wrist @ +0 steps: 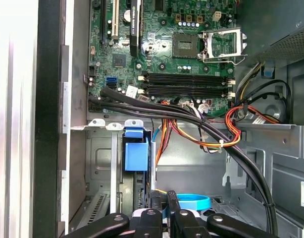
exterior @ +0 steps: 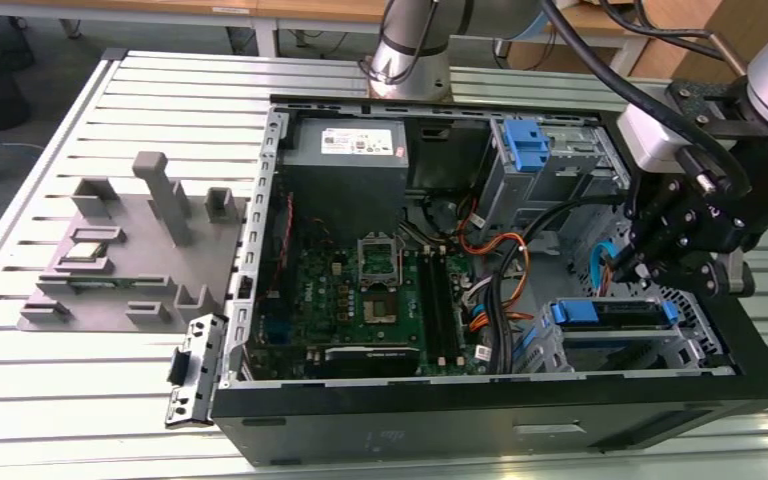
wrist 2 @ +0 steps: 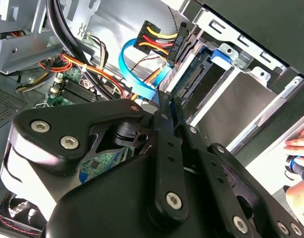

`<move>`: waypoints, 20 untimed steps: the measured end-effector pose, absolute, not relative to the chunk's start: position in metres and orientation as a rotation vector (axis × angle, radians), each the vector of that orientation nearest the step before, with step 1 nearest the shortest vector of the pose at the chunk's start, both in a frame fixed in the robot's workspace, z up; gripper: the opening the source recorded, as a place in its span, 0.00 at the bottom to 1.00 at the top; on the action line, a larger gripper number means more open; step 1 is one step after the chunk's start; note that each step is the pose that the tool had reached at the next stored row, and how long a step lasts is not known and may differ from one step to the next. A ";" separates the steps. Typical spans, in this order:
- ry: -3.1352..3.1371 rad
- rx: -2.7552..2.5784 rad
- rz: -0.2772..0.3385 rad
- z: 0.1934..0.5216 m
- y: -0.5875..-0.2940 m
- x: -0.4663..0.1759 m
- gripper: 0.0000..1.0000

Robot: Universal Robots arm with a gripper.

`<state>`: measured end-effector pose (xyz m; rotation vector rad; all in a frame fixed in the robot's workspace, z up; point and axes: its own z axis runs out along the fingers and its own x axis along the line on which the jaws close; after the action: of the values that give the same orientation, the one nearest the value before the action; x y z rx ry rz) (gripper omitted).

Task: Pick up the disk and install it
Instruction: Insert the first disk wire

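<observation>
The disk sits in the lower drive cage at the exterior view's right of the open computer case, blue rails at both ends. In the second wrist view the disk shows edge-on in its metal bay, a power plug and a blue data cable beside its connector end. Its blue rail appears in the first wrist view. My gripper hangs just above the disk, inside the case. Its fingers are nearly closed, most likely pinching the blue cable. The gripper shows nearly shut in the first wrist view too.
Black and orange cable bundles cross the case between motherboard and drive bays. A grey power-supply box and a blue latch sit at the back. A grey fixture stands on the slatted table. A person's hand is outside the case.
</observation>
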<state>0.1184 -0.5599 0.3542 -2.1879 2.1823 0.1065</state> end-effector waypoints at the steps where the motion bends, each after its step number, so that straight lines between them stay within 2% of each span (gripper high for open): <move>1: 2.182 -2.188 0.107 0.354 -0.561 0.118 0.16; 20: 2.179 -2.185 0.101 0.353 -0.569 0.118 0.16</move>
<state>0.1178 -0.5693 0.3526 -2.1854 2.1794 0.1008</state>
